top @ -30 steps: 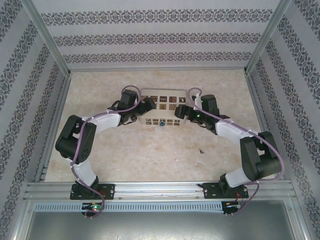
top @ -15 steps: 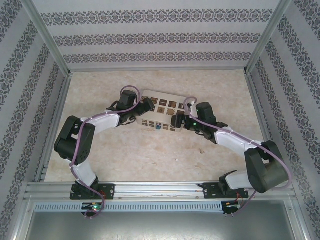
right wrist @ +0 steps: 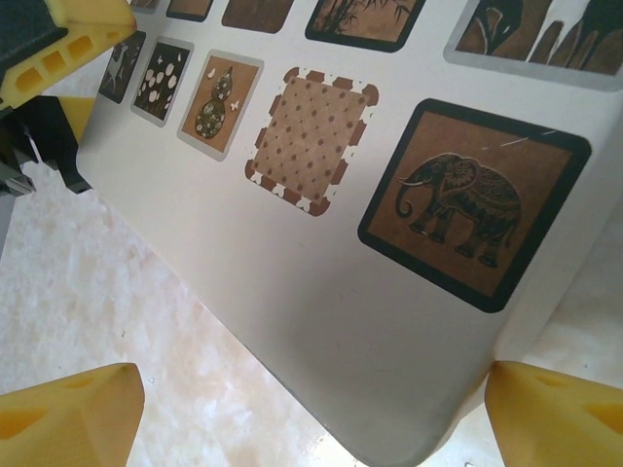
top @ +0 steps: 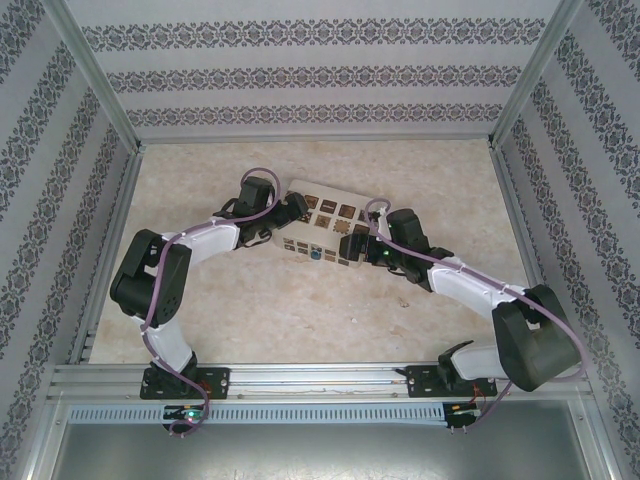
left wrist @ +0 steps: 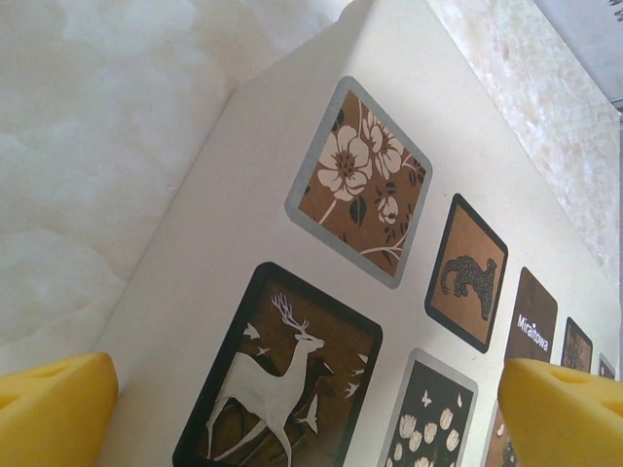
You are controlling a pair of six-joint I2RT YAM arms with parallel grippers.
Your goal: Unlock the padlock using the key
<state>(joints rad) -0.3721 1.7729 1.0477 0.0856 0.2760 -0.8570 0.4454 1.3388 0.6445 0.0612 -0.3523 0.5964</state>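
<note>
Seen from above, a flat cream box with brown picture squares (top: 322,226) lies slightly askew near the middle of a pale, marbled table (top: 250,300). Both arms reach in to it. The left gripper (top: 295,208) is at the box's left end and the right gripper (top: 352,245) is at its near right corner.

On the box's near edge we see a small blue speck. We take it to be the tiny blue-bodied padlock (top: 315,254), though it is too small here to make out its shackle.

In the left wrist view, the left gripper (left wrist: 307,418) has its yellow fingertips (left wrist: 54,409) spread wide. The box's printed top, with its deer and flower squares, lies between them, and nothing is clamped.

In the right wrist view, the right gripper (right wrist: 311,418) is just as wide open. The box corner with the elephant square sits between its yellow fingertips (right wrist: 68,418), again without a grip.

We judge that the padlock will be light, rigid and smooth, so it could easily twist or slip out of large pads. If it hangs from the box it will probably swing when nudged. The best hold looks to be across the flat faces of its blue body, leaving the keyhole end free. The box looks light too and would likely slide, so it may need bracing while the key is turned.
</note>
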